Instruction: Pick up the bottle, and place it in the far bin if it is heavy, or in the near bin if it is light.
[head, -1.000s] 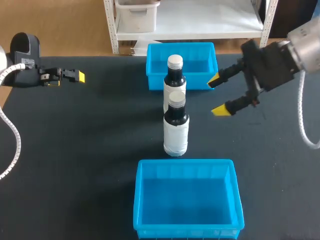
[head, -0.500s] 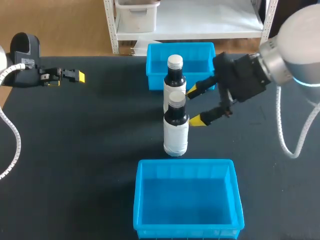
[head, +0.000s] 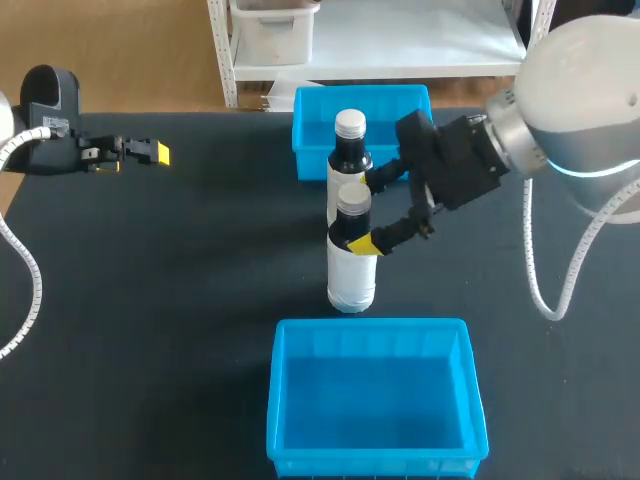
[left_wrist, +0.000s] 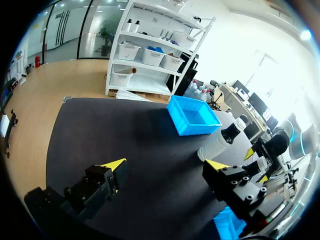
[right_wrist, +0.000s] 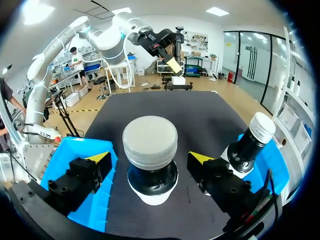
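Nearer bottle (head: 352, 265) stands at the middle of the table (head: 180, 300), between near bin (head: 300, 400) and far bin (head: 312, 160). Our right gripper (head: 370, 212) has swung in from the right edge and straddles its neck, fingers wide, not yet touching (the squeeze looks next). Our left gripper (head: 150, 153) waits by the left edge, spread and empty.

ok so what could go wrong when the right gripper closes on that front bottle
1. The right gripper is open around the front bottle up at its neck, so a grip that high may slip or let the bottle swing.
2. The second bottle stands close behind, right beside one finger, and could get knocked over during the close or the lift.
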